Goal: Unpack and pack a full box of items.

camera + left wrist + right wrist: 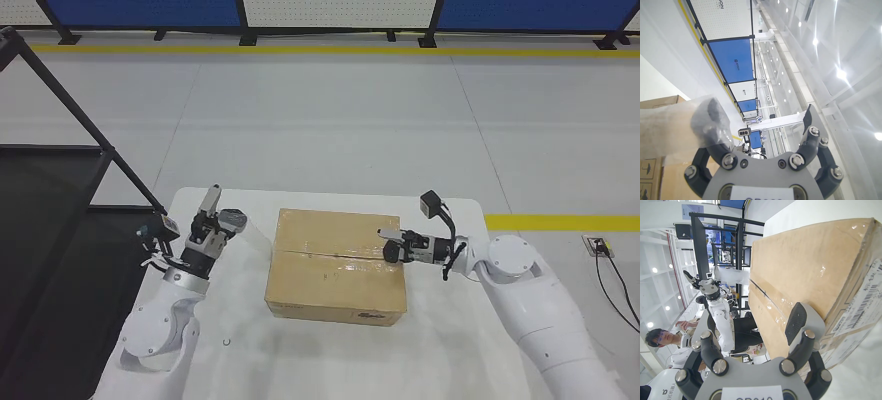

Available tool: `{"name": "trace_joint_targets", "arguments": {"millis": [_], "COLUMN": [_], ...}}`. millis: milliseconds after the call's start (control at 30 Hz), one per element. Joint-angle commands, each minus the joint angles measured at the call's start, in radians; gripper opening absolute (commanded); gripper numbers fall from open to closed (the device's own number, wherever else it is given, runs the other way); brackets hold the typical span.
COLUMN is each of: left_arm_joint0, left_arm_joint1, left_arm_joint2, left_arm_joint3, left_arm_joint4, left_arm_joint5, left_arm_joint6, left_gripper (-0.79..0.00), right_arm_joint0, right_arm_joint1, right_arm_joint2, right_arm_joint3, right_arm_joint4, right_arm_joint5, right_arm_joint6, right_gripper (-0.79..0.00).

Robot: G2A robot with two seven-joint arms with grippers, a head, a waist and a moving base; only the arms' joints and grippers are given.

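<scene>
Two claws: your left claw (221,207) is spread wide and pinches nothing, raised just beside the left side of the box (335,265). Your right claw (388,248) is also spread and empty, low over the box's right-hand edge near the seam (330,254).
Box: it sits in the middle of the surface (440,350) with both flaps lying shut and a glossy band along the seam.
Film strip: a translucent strip (732,275) clings round one left finger and stretches across to the box's edge. You cannot tell whether its far end is attached there.
Step in hand: this looks like freeing the seal, and nothing looks unpacked yet.
Doing it well: draw the left claw away in line with the seam, low and steady, so the strip peels rather than tugs. Rest the right claw on the lid first to pin the box.
Next: once the strip is clear, slide a right finger under the flap edge at the seam rather than at a corner.
Risk: the sticky film may stay wrapped on the finger and foul later grasps.
</scene>
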Motion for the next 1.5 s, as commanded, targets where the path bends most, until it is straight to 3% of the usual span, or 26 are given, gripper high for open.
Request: {"name": "trace_joint_targets", "arguments": {"millis": [0, 500, 833, 1467], "left_arm_joint0": [-0.003, -0.083, -0.144, -0.176], "left_arm_joint1": [-0.001, -0.018, -0.03, -0.052], "left_arm_joint2": [0.02, 0.18, 0.274, 0.413], "left_arm_joint3": [-0.017, -0.07, -0.031, -0.03], "left_arm_joint4": [0.033, 0.183, 0.279, 0.475], "left_arm_joint5": [0.016, 0.168, 0.273, 0.33], "left_arm_joint6": [0.003, 0.025, -0.005, -0.007], "left_gripper": [0.0, 0.0, 0.0, 0.0], "right_arm_joint0": [0.001, -0.012, -0.028, -0.051], "right_arm_joint1": [0.001, 0.006, 0.01, 0.015], "right_arm_joint2": [0.003, 0.016, 0.022, 0.025], "right_arm_joint3": [0.002, -0.005, -0.022, -0.042], "right_arm_joint4": [0.003, 0.02, 0.018, 0.019], "right_arm_joint5": [-0.002, -0.013, -0.012, -0.001], "right_arm_joint6": [0.003, 0.015, 0.003, -0.004], "right_gripper": [0.0, 0.0, 0.0, 0.0]}}
